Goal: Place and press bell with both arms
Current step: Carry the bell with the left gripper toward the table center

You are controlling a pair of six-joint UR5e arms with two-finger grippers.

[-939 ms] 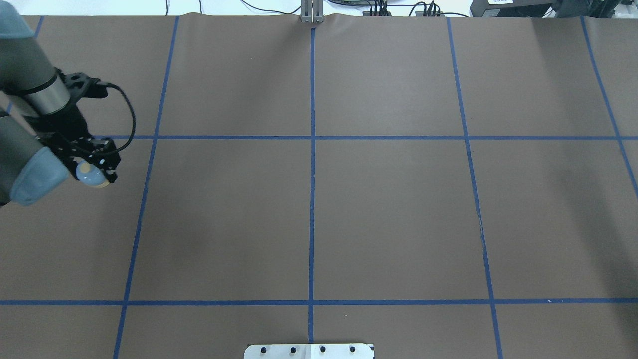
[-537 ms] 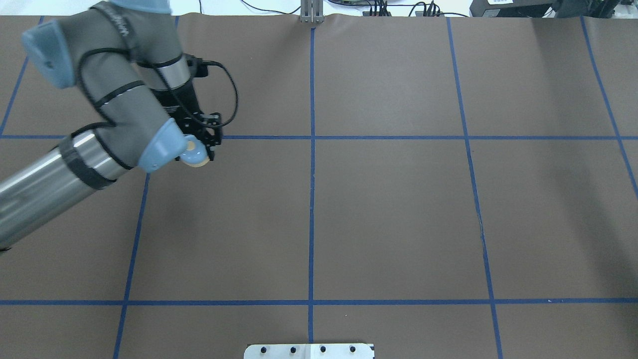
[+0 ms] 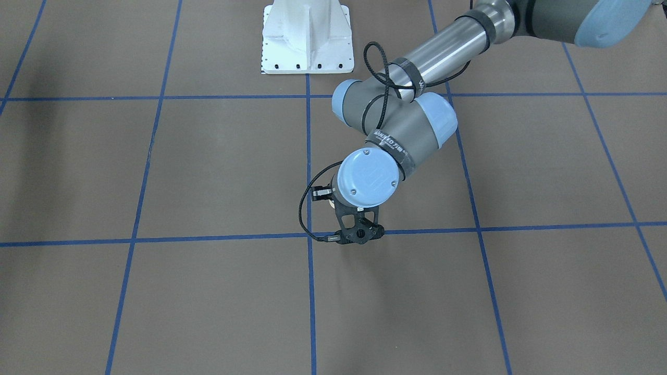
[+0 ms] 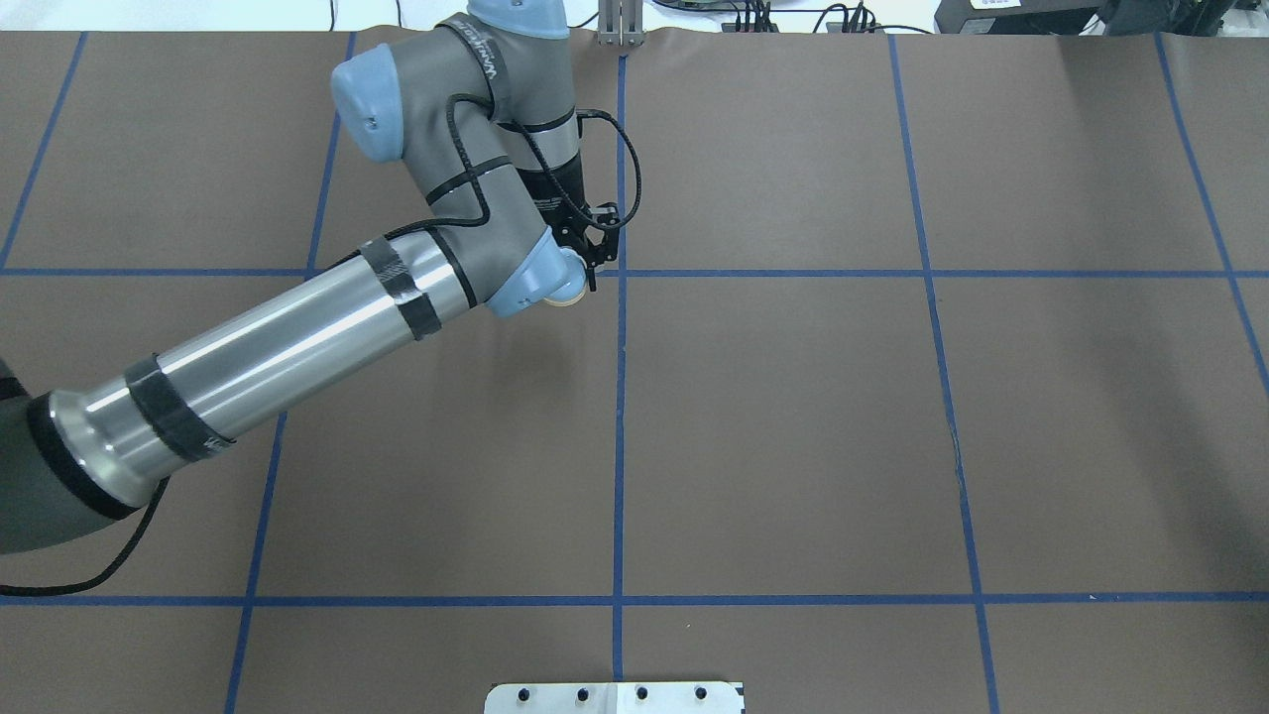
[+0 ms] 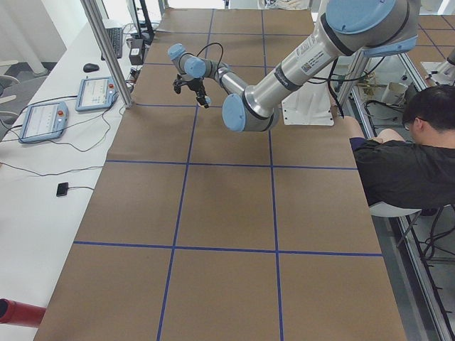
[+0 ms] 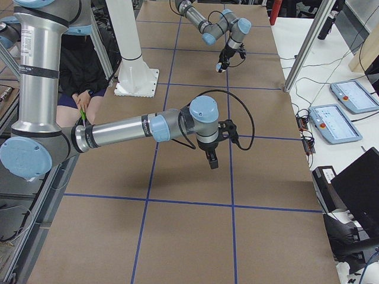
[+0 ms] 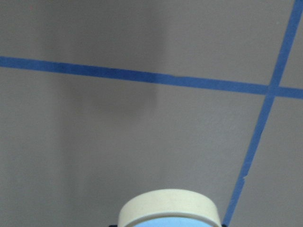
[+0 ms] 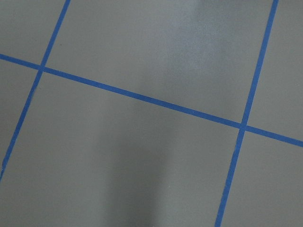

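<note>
The bell (image 4: 569, 294), light blue with a cream base ring, is held in my left gripper (image 4: 587, 266), which is shut on it just left of the centre tape line, above the far cross line. In the left wrist view the bell's cream ring (image 7: 169, 208) fills the bottom edge, with the brown mat below it. In the front-facing view the left gripper (image 3: 359, 235) points down over the tape line and hides the bell. My right gripper (image 6: 212, 161) shows only in the exterior right view, held above the mat; I cannot tell whether it is open or shut.
The brown mat carries a blue tape grid (image 4: 620, 397). The white pedestal base (image 3: 306, 36) stands at the robot's side. A metal post (image 4: 620, 25) stands at the far edge. An operator (image 5: 405, 156) sits beside the table, and tablets (image 5: 43, 117) lie on the side bench.
My left arm has swung from the table's left edge toward the centre line, carrying the bell with it. The grip on the bell is unchanged.
</note>
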